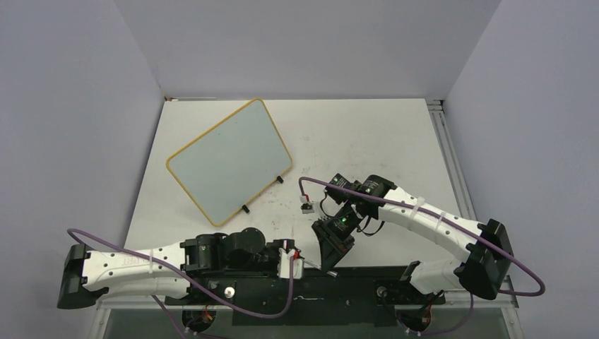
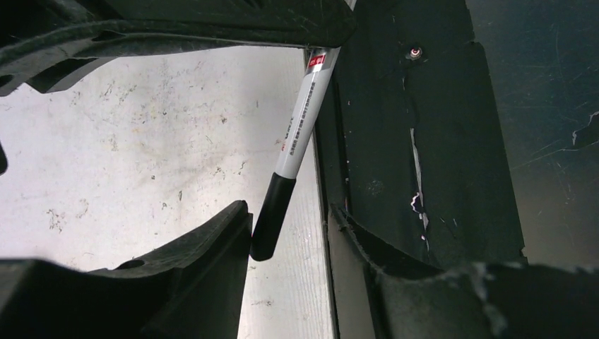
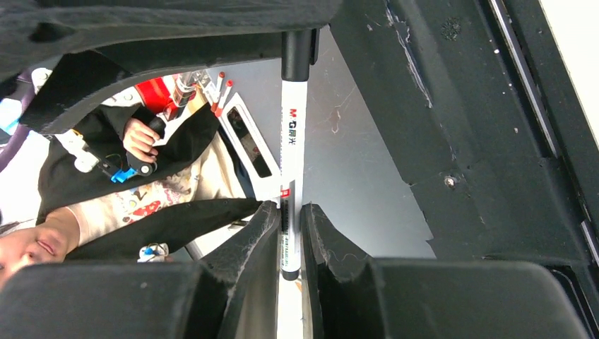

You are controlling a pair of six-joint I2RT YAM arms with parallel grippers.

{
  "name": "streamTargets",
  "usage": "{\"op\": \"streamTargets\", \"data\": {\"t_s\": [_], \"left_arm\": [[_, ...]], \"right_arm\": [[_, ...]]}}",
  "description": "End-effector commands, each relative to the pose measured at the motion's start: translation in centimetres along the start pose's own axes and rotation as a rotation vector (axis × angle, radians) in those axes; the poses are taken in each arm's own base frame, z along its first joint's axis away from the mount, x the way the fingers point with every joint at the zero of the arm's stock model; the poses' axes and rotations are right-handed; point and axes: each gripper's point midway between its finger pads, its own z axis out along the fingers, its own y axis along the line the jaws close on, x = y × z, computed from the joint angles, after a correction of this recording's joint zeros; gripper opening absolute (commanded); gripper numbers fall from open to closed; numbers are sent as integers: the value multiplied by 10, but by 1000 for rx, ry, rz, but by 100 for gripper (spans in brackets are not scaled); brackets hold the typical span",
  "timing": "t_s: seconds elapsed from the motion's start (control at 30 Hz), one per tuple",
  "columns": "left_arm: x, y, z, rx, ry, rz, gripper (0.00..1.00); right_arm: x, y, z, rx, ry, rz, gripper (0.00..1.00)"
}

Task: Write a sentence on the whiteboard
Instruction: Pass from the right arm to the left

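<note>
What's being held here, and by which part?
The right gripper clamps the marker by its barrel's tail end; the left gripper sits open around the cap.

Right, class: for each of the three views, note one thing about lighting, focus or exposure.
Top external: soft, even light, the whiteboard sharp and free of glare. Left wrist: the fingers close to the lens are dark and underexposed, while the marker is crisp. Right wrist: the marker's print is readable, but the top right corner is blown out white.
</note>
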Motion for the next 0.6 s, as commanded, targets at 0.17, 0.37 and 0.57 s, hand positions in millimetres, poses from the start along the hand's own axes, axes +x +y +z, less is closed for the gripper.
{"op": "streamTargets", "data": {"t_s": [0.17,0.37,0.57], "left_arm": [[-22,8,1,-34,-45,-12,13],[-20,38,-7,-178,-20,-126,0],[-21,54,-15,-152,-44,-238,0]], "right_arm": [[-12,21,-5,-53,-19,-77,5],[-29,19,-9,-7,-98,-108,32],[-67,5,-35,103,-393,-112,82]]}}
